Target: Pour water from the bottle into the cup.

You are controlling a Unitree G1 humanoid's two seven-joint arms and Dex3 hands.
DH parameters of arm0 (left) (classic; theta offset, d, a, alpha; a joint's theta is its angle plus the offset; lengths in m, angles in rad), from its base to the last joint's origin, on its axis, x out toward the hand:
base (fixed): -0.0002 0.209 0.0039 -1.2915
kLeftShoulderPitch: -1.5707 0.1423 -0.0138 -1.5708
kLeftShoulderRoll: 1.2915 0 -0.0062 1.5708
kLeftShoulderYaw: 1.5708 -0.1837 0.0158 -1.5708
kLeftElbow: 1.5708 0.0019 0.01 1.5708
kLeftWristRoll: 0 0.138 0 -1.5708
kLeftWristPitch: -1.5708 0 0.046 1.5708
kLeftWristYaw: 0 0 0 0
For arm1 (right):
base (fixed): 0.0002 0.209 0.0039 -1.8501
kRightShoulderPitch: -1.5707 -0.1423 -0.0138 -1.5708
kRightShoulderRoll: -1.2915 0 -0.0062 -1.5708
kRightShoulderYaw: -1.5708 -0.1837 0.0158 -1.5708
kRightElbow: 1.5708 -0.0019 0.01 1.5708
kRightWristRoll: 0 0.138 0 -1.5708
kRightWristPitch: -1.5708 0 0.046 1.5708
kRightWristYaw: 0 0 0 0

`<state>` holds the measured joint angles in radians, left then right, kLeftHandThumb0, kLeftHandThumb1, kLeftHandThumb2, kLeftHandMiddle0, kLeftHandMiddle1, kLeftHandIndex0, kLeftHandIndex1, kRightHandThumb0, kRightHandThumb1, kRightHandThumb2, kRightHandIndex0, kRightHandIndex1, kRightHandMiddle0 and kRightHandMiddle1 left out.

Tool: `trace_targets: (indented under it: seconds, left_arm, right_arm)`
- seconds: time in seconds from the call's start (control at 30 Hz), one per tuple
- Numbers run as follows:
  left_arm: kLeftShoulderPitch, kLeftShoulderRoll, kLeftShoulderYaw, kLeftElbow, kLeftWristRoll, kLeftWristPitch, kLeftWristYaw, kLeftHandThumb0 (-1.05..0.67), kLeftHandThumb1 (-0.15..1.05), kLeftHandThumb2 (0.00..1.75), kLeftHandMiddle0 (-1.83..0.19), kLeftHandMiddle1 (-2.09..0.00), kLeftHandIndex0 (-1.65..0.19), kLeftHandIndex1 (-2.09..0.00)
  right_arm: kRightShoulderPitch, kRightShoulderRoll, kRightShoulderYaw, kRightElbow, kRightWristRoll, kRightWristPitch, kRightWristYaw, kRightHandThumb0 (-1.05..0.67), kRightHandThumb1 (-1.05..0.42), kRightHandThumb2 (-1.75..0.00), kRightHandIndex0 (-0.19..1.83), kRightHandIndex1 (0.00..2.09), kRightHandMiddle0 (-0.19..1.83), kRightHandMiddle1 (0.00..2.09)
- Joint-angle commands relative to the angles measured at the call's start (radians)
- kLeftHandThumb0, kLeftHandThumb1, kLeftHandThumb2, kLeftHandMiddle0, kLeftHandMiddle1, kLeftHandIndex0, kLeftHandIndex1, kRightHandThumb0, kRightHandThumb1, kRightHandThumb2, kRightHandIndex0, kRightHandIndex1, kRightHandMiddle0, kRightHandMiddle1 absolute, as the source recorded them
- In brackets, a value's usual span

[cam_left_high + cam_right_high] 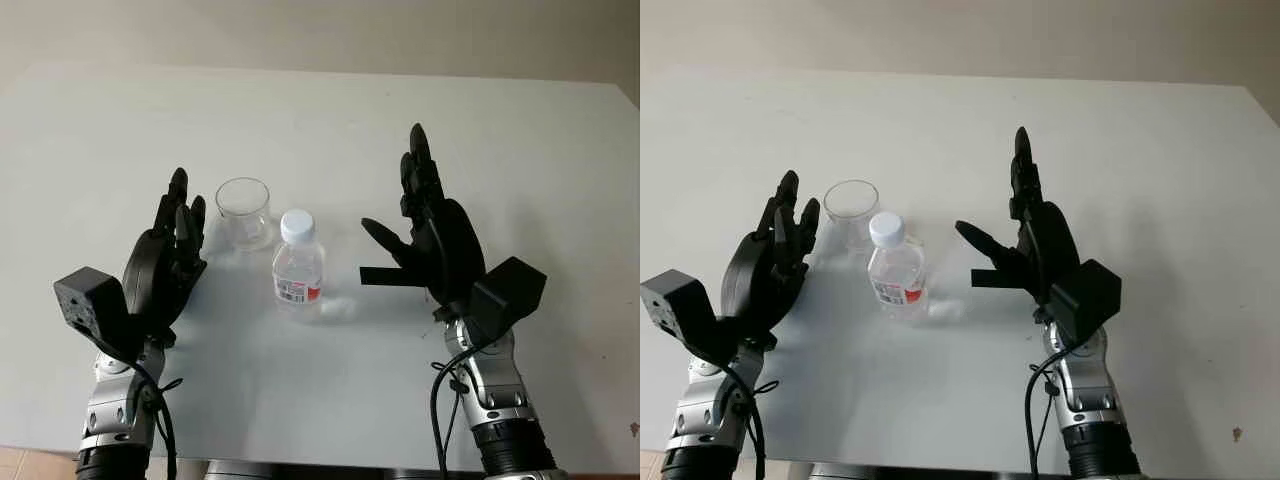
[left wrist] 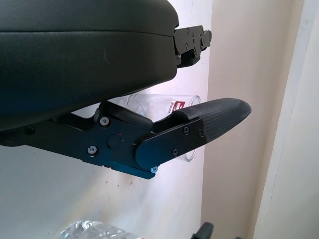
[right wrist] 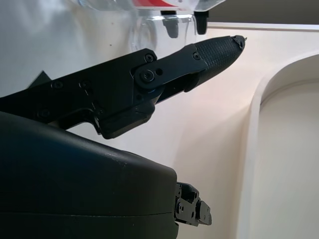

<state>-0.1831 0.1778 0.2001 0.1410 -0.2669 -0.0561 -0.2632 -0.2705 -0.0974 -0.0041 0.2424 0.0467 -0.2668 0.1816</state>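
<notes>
At frame centre the capped water bottle (image 1: 298, 262) stands ungrasped; right hand (image 1: 432, 232) and left hand (image 1: 168, 252) flank it, open, empty. Next: probably grasp, uncap, then tilt toward the clear cup (image 1: 243, 211).

A red-and-white label (image 1: 298, 290) on the bottle (image 1: 298, 262), its print too small to read.

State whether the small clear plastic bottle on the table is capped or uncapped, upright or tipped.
Capped and upright: the small clear plastic bottle stands on its base with its white cap on top, beside the clear cup.
</notes>
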Motion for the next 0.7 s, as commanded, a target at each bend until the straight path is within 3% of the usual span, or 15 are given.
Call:
trace_targets:
  seconds: [0.0,0.33,0.67]
  left_arm:
    - [0.014,0.001,0.000,-0.021,0.001,0.004,0.003,-0.76,1.05,0.78,0.08,-0.06,0.13,-0.06]
    - [-0.005,-0.001,-0.007,0.008,0.009,-0.003,0.001,-0.76,1.05,0.78,0.09,-0.05,0.14,-0.05]
    - [-0.013,-0.006,0.000,0.029,-0.002,-0.015,-0.007,-0.77,1.05,0.78,0.09,-0.05,0.14,-0.05]
  right_arm:
    - [-0.006,0.002,-0.003,0.008,0.006,-0.007,0.004,-0.84,-0.98,-0.05,-0.19,0.00,-0.19,0.00]
    - [0.016,-0.009,-0.008,0.010,0.025,0.013,0.039,-0.83,-0.97,-0.05,-0.19,0.00,-0.19,0.00]
    - [0.112,-0.050,0.016,-0.151,0.102,0.033,0.200,-0.94,-0.93,-0.04,-0.19,0.00,-0.19,0.00]
